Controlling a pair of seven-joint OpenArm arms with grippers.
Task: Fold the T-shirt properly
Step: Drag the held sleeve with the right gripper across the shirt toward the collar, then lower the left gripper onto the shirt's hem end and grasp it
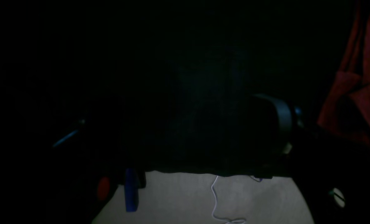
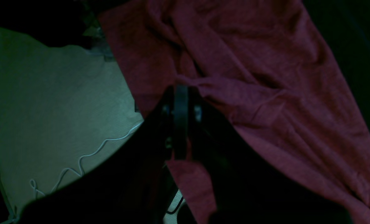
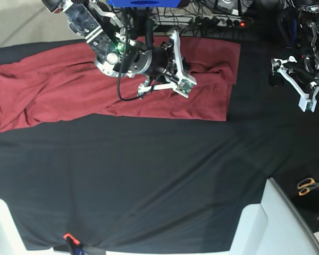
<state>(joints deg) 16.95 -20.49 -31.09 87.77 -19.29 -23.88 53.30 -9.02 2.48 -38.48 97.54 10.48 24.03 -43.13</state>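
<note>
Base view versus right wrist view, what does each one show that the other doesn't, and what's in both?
Only the base view shows the whole T-shirt spread lengthwise across the far side of the black table cloth, the open left gripper off to the side away from the shirt, and orange-handled scissors near the edge. Only the right wrist view shows a white cable trailing on the pale floor. Both show the right gripper, shut on a bunched fold of the red fabric.

**Colours on the counter**

The T-shirt [image 3: 95, 90] is plain brick-red with no print. The black cloth [image 3: 149, 186] covers the counter. Right of that cloth lie scissors [image 3: 310, 186] with orange handles; the floor [image 2: 48, 99] looks pale beige.
</note>
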